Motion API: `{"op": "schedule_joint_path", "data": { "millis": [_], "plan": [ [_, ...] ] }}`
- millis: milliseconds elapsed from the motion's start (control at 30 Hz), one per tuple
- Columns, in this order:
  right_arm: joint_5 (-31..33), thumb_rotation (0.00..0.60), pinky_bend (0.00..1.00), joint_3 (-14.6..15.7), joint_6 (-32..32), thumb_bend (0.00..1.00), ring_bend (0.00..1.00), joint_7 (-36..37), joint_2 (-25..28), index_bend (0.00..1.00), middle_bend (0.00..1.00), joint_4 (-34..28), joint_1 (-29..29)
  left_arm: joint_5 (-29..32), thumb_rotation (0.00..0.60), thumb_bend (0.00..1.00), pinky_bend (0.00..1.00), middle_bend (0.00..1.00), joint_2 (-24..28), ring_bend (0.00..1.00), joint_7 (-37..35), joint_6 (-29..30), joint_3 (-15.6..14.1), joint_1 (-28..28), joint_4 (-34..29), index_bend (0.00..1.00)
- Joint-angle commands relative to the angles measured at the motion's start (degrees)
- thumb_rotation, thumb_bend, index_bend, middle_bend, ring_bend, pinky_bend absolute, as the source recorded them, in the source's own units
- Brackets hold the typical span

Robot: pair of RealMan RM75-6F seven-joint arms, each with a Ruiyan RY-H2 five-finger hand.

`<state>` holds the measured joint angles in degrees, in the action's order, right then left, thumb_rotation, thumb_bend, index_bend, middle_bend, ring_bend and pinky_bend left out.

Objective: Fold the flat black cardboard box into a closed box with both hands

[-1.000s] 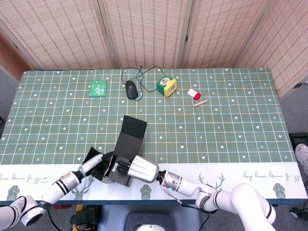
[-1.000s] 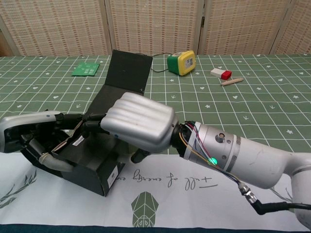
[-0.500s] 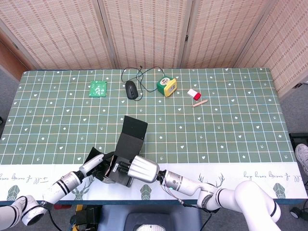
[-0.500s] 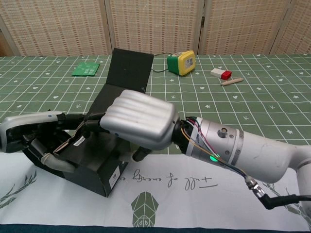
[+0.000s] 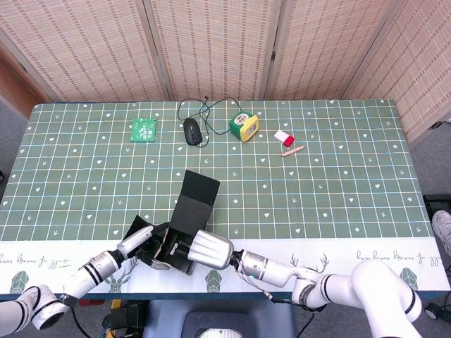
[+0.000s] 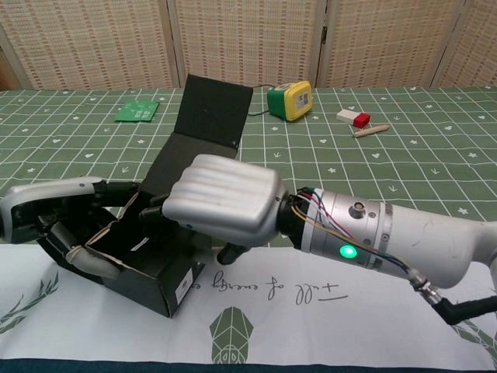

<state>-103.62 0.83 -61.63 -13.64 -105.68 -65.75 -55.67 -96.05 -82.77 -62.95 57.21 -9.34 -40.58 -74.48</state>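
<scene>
Fingers of both hands clamp the black box (image 6: 167,233) at the table's near edge: the left hand (image 6: 54,225) grips its left wall, the right hand (image 6: 221,206) curls over its right side. Its lid (image 6: 213,109) stands open on the far side, long axis running away from the hands. A white label on the box front is unreadable.
</scene>
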Motion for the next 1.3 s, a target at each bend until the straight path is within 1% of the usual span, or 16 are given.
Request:
{"op": "schedule_joint_path", "data": {
  "millis": [33, 167, 267, 367, 500, 600, 767, 867, 933, 967, 1000, 1033, 1100, 1167, 1200, 1300],
  "plan": [
    [0.5, 0.600, 0.99, -0.2, 2.2, 0.45, 0.78, -1.0, 1.6, 0.31, 0.37, -2.3, -0.8, -0.2, 0.600, 0.09, 0.98, 0.16, 0.3, 0.65, 0.2, 0.2, 0.0, -0.1, -0.3, 0.12],
    [1.0, 0.600, 0.99, -0.6, 5.2, 0.45, 0.78, -2.8, 3.6, 0.31, 0.37, -5.0, -2.0, -0.4, 0.600, 0.09, 0.98, 0.15, 0.6, 0.65, 0.4, 0.0, -0.2, -0.4, -0.7, 0.10],
    [1.5, 0.600, 0.99, -0.9, 7.1, 0.45, 0.78, -3.6, 4.8, 0.35, 0.39, -6.9, -2.7, 0.0, 0.600, 0.09, 0.98, 0.15, 0.6, 0.65, 0.2, -0.1, -0.3, -0.3, -0.8, 0.07],
    [2.1, 0.600, 1.00, -1.0, 8.4, 0.46, 0.79, -3.6, 5.5, 0.41, 0.44, -8.1, -3.0, 0.3, 0.600, 0.09, 0.98, 0.14, 0.6, 0.65, 0.0, -0.1, -0.3, -0.1, -0.8, 0.05],
    [2.8, 0.600, 1.00, -1.2, 9.4, 0.48, 0.81, -3.5, 6.1, 0.54, 0.53, -9.3, -3.2, 0.3, 0.600, 0.09, 0.98, 0.14, 0.6, 0.65, -0.6, -0.1, -0.4, -0.1, -0.8, 0.05],
    [3.3, 0.600, 1.00, -1.4, 10.0, 0.49, 0.82, -3.4, 6.3, 0.60, 0.58, -9.8, -3.3, 0.3, 0.600, 0.09, 0.97, 0.14, 0.6, 0.65, -1.2, -0.2, -0.3, -0.2, -1.0, 0.05],
    [3.5, 0.600, 1.00, -1.5, 10.2, 0.48, 0.82, -3.5, 6.5, 0.63, 0.61, -10.2, -3.3, 0.2, 0.600, 0.09, 0.98, 0.14, 0.3, 0.65, -1.2, -0.4, -0.3, -0.4, -0.9, 0.06],
    [3.5, 0.600, 1.00, -1.5, 10.2, 0.49, 0.82, -4.1, 6.9, 0.63, 0.57, -10.3, -3.2, 0.5, 0.600, 0.09, 0.98, 0.14, 0.0, 0.65, -0.8, -0.5, -0.1, -0.4, -0.7, 0.06],
    [3.4, 0.600, 1.00, -1.5, 9.9, 0.48, 0.82, -4.8, 7.0, 0.57, 0.50, -10.4, -3.1, 1.1, 0.600, 0.09, 0.98, 0.14, -0.2, 0.65, -0.2, -0.6, 0.2, -0.2, -0.6, 0.07],
    [3.3, 0.600, 1.00, -1.5, 9.5, 0.47, 0.82, -5.1, 7.0, 0.50, 0.45, -10.4, -2.9, 1.5, 0.600, 0.09, 0.98, 0.14, -0.4, 0.65, 0.1, -0.7, 0.4, -0.1, -0.6, 0.07],
    [3.4, 0.600, 1.00, -1.7, 9.4, 0.44, 0.81, -5.5, 7.1, 0.38, 0.37, -10.4, -2.8, 1.8, 0.600, 0.09, 0.98, 0.14, -0.4, 0.65, 0.5, -0.8, 0.5, -0.1, -0.6, 0.07],
    [3.6, 0.600, 1.00, -1.8, 9.2, 0.42, 0.81, -5.8, 7.2, 0.31, 0.33, -10.7, -2.6, 2.0, 0.600, 0.09, 0.98, 0.14, -0.5, 0.66, 0.9, -0.8, 0.7, 0.0, -0.7, 0.07],
    [4.0, 0.600, 1.00, -2.1, 8.6, 0.34, 0.77, -6.9, 7.3, 0.12, 0.20, -11.1, -2.0, 2.6, 0.600, 0.09, 0.98, 0.14, -0.6, 0.66, 1.8, -1.0, 1.0, 0.2, -0.9, 0.07],
    [4.5, 0.600, 1.00, -2.3, 8.2, 0.30, 0.76, -7.7, 7.5, 0.03, 0.14, -12.0, -1.4, 3.2, 0.600, 0.09, 0.98, 0.14, -0.7, 0.66, 3.0, -1.0, 1.4, 0.4, -1.2, 0.07],
    [4.7, 0.600, 1.00, -2.3, 7.9, 0.29, 0.75, -7.9, 7.6, 0.01, 0.12, -12.4, -1.2, 3.5, 0.600, 0.09, 0.98, 0.14, -0.7, 0.66, 3.5, -1.1, 1.6, 0.5, -1.4, 0.07],
    [5.0, 0.600, 1.00, -2.4, 6.4, 0.28, 0.74, -8.3, 8.3, 0.00, 0.09, -13.8, 0.0, 4.3, 0.600, 0.09, 0.98, 0.14, -0.7, 0.66, 5.7, -1.3, 2.1, 0.8, -2.0, 0.08]
  ]
}}
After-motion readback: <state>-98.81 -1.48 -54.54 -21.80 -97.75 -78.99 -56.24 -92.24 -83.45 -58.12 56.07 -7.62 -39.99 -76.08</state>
